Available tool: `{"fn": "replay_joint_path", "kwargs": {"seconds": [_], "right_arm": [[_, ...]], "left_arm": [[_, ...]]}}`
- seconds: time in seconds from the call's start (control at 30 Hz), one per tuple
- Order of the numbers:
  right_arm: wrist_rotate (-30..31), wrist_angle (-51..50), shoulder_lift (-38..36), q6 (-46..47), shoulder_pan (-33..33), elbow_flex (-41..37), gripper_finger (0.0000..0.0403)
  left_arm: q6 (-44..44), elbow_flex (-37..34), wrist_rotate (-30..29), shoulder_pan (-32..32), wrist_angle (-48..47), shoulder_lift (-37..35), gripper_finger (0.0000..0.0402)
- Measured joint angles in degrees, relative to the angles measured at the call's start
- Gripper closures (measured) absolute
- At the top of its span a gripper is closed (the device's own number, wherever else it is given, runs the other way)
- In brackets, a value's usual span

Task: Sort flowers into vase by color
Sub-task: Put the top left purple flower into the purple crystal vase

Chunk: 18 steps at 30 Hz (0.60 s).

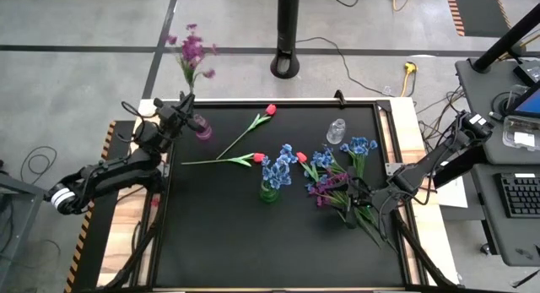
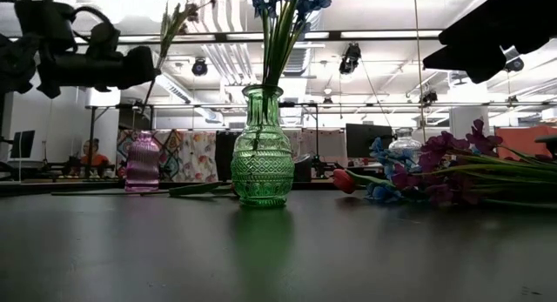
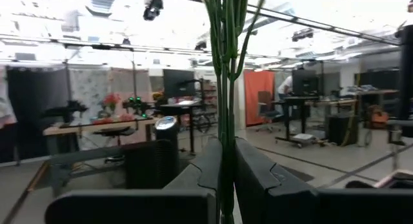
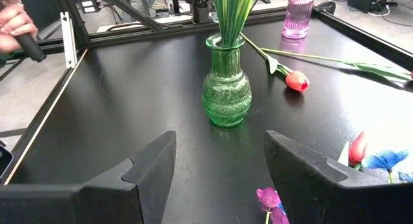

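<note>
Dark left gripper (image 3: 226, 179) fingers were clamped on an upright purple flower stem (image 3: 226, 88), directly above the pink vase (image 1: 202, 128). Right gripper (image 1: 359, 194) hovered open, empty, over the loose flowers (image 1: 337, 179)

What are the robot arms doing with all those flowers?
They're sorting flowers into vases by color. The left gripper is shut on a purple flower's stem, holding it up by the pink vase. The green vase already holds blue flowers. The right gripper is open, hovering over the pile of blue and purple flowers lying on the table. Three red tulips lie loose nearby.
</note>
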Motion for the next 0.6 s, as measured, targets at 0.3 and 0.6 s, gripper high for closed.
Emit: {"fn": "replay_joint_path", "kwargs": {"seconds": [0.3, 0.6], "right_arm": [[0.01, 0.05, 0.0, -0.23, -0.01, 0.0, 0.0177], [0.02, 1.13, 0.02, -0.4, -0.01, 0.0, 0.0177]], "left_arm": [[-0.89, -1.77, 3.0, 1.97, 1.84, 1.84, 0.0395], [-0.87, -1.77, 2.93, 2.5, 2.92, 5.17, 0.0395]]}}
